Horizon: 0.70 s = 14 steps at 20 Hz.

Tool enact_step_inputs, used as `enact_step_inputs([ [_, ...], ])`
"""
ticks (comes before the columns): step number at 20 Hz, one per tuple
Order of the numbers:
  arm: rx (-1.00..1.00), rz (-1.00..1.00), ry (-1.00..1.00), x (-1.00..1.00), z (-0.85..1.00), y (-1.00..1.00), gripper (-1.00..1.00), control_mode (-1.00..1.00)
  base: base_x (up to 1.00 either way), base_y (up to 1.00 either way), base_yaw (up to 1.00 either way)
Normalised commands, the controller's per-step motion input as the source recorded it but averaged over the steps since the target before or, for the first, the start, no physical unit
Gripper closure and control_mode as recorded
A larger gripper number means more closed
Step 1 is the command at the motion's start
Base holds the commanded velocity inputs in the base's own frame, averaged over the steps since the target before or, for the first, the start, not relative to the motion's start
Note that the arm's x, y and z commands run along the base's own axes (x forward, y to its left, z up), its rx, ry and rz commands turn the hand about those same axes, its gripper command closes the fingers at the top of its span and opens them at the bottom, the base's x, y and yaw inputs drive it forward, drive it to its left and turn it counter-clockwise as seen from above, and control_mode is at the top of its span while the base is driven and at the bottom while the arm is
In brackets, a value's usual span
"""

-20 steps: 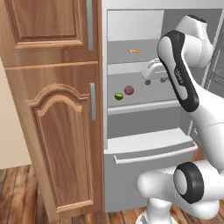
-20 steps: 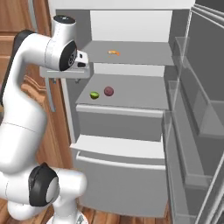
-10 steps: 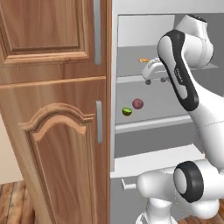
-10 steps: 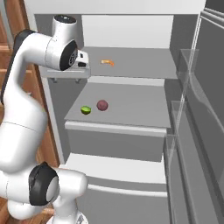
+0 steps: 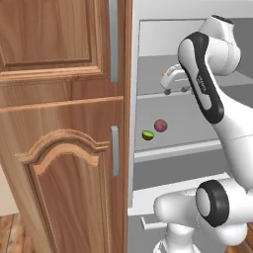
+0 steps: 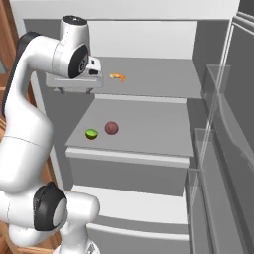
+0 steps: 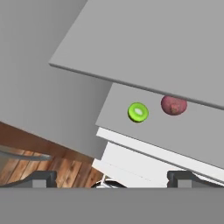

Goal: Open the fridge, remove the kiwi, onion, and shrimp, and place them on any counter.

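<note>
The fridge [image 6: 149,34] stands open. The gripper [image 6: 74,89] hangs at the level of the upper shelf [image 6: 158,79], over its left end, jaws spread wide and empty. The shrimp [image 6: 117,76] lies on that shelf, just to the right of the jaws. One shelf down, the kiwi [image 7: 138,112] and the onion [image 7: 173,105] sit side by side near the front edge, below the jaws. A wooden cabinet [image 5: 59,123] flanks the fridge.
</note>
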Motion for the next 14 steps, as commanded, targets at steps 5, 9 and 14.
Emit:
enact_step_inputs([
  [5,0.0,0.0,0.0,0.0,0.0,0.0,-1.0,1.0,0.52,-0.24,0.0],
  [9,0.0,0.0,0.0,0.0,0.0,0.0,-1.0,1.0,0.36,-0.2,0.0],
  [14,0.0,0.0,0.02,0.04,0.0,-0.07,-1.0,-1.0,0.02,-0.07,0.0],
])
